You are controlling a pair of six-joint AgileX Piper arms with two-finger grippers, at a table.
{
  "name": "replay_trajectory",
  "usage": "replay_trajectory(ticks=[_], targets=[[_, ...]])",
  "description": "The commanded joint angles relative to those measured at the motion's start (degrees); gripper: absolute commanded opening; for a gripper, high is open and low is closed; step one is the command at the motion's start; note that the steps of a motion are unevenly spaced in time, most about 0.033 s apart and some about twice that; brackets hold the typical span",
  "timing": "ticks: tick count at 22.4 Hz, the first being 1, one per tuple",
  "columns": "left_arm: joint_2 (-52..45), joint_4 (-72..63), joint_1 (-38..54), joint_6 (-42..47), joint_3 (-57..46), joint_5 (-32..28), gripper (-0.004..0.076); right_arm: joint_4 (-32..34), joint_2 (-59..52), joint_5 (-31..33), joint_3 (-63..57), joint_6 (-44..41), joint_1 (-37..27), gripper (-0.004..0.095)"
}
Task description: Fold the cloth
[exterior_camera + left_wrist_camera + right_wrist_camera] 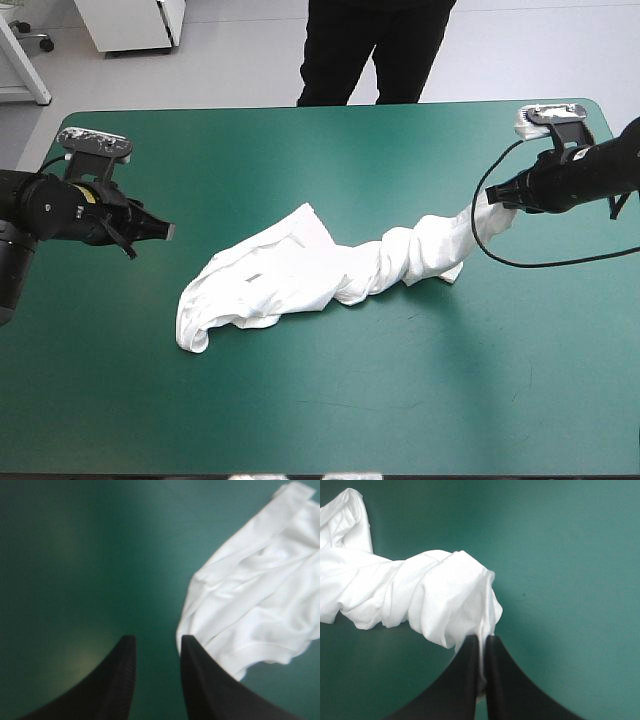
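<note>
Left arm reaches in from the left; left gripper [165,231] points right, fingers [120,675] slightly apart, holding nothing. Right arm reaches in from the far right; right gripper [497,194] points left, pinched on the T-shirt [435,595] end.

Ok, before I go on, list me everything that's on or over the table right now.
T-shirt: one, white, across the middle of the table, spread loosely at its left end and twisted into a rope toward the right, where it rises off the cover.
Table: one, teal-green cover, under everything.
Left fingers: two, black, open, over the table's left part, apart from the T-shirt, holding nothing.
Right fingers: two, black, shut on the T-shirt's right end, over the table's far right part.
</note>
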State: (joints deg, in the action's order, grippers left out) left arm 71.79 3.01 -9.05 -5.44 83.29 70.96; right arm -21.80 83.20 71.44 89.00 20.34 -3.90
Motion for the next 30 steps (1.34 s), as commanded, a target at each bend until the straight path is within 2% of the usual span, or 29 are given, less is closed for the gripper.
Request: replay_trajectory(ticks=[1,2,5,12,19,26,28,30], targets=[[-1.74,7.15,-2.47,3.15,-0.67,-1.08,0.0318,-1.7,-2.17,-0.01,1.67,0.93,0.08,-0.0017],[-1.79,7.41,-3.84,3.64,-2.12,-1.61,0.0383,-1.7,-2.17,-0.01,1.67,0.93,0.08,-0.0018],[-1.07,7.17,-4.67,4.71,-5.66,-3.33,0.0428,-1.7,-2.17,-0.01,1.67,0.93,0.08,-0.0017],[6.55,6.51,-4.54,6.53,-13.1,-7.88,0.0428,-1.7,-2.17,-0.01,1.67,1.73,0.08,-0.0017],[20.2,5.19,-4.54,6.42,-13.36,-11.67,0.0442,-1.7,-2.17,-0.01,1.67,2.2,0.08,-0.0017],[28.12,-0.91,-0.43,4.15,-13.36,-13.95,0.0442,-1.57,-2.17,-0.01,1.67,2.19,0.08,-0.0017],[28.46,-5.14,0.57,1.43,-13.36,-14.56,0.0429,-1.57,-2.17,-0.01,1.67,2.19,0.08,-0.0018],[28.46,-6.26,0.57,0.38,-13.36,-14.56,0.0375,-1.57,-2.17,-0.01,1.67,2.19,0.08,-0.0017]])
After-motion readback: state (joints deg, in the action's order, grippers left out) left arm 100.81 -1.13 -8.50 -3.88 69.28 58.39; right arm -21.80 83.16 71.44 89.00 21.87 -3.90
